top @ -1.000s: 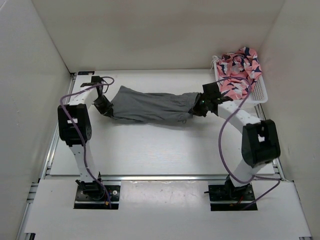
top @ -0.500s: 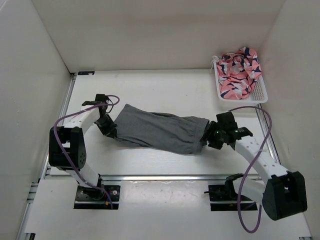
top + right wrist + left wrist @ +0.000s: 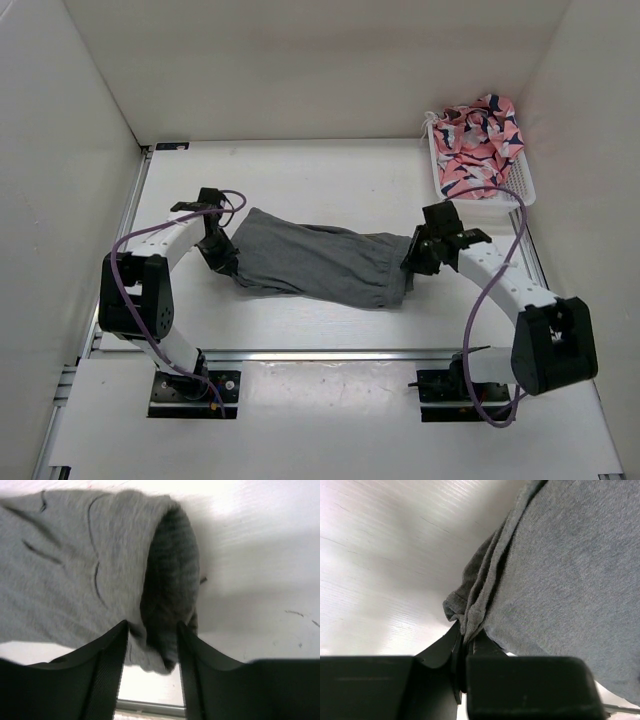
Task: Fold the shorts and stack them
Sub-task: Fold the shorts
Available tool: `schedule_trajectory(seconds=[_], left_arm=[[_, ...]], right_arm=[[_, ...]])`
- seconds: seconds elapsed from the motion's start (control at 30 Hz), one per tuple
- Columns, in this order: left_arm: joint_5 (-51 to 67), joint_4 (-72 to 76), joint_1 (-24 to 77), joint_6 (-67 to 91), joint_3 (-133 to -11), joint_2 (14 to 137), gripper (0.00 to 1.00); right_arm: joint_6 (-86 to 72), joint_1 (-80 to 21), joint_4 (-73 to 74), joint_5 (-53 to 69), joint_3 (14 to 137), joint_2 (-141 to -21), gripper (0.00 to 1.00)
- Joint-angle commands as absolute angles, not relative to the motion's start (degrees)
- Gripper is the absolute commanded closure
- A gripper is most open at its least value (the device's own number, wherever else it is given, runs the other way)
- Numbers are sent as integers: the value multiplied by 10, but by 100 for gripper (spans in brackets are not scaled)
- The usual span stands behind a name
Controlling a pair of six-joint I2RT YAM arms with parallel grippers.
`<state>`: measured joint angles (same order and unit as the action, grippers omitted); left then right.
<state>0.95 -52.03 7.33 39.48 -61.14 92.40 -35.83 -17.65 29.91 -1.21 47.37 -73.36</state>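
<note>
Left gripper (image 3: 465, 642) pinches left end of shorts (image 3: 320, 262), centre-left of top view; right gripper (image 3: 152, 626) spread, straddling right end.

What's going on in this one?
Two robot arms are working on the grey shorts, which lie stretched out across the table. The left gripper is shut on the fabric edge at one end. The right gripper has its jaws apart around the other end, not clamping it.
</note>
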Motion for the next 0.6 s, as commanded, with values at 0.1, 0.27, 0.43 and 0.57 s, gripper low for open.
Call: schedule_trajectory(seconds=[0.1, 0.27, 0.43, 0.57], left_arm=[[-9, -512, 76, 400, -624, 914, 90], [-22, -512, 76, 400, -624, 914, 90], [-22, -512, 76, 400, -624, 936, 90], [-22, -512, 76, 400, -624, 941, 90]], right_arm=[[-345, -175, 262, -36, 518, -739, 100], [-340, -169, 286, -51, 565, -732, 100], [-332, -163, 307, -57, 640, -799, 100], [-332, -163, 328, -76, 704, -901, 100]])
